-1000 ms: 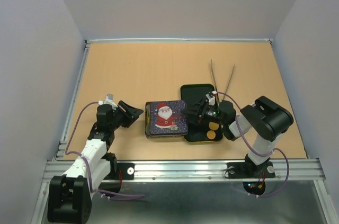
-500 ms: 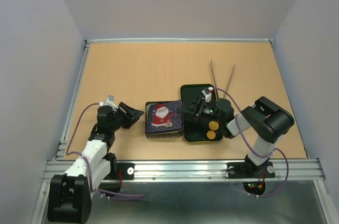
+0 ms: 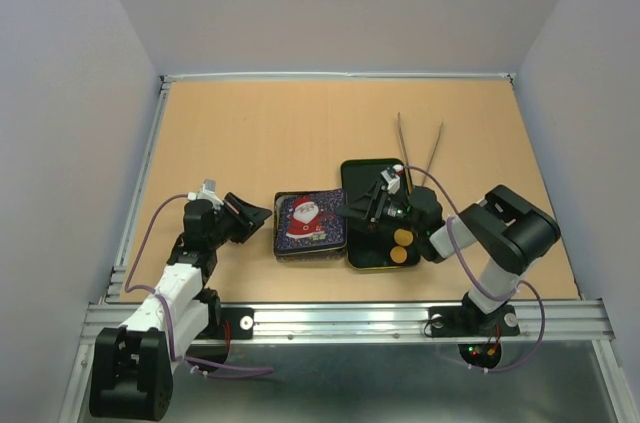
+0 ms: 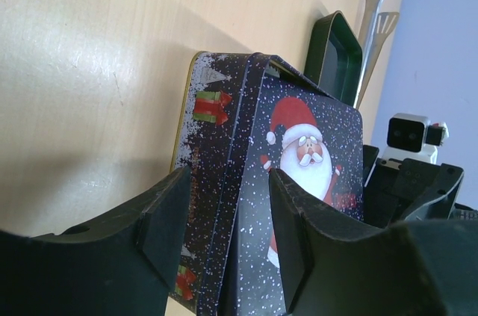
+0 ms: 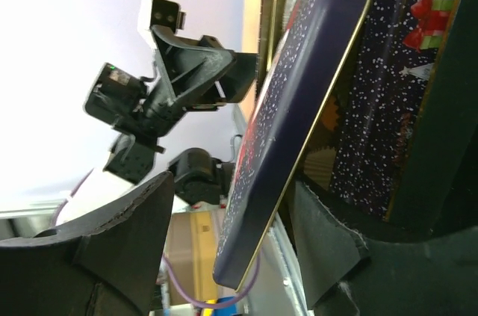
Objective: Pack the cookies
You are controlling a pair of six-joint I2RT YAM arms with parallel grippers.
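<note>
Lid stage, likely opening. The printed metal Santa lid (image 5: 299, 107) sits tilted on its rectangular tin (image 4: 202, 129). Right gripper (image 5: 231, 185) is spread around the lid's right edge. Left gripper (image 4: 224, 181) is open just left of the tin. Two flat round orange cookies (image 3: 403, 239) lie in a glossy green tray (image 3: 370, 171) just right of the tin. Next: pinch the lid and lift it clear.

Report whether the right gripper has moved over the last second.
Yes. The right gripper has shifted and turned only slightly, staying over the green tray by the Santa tin.
</note>
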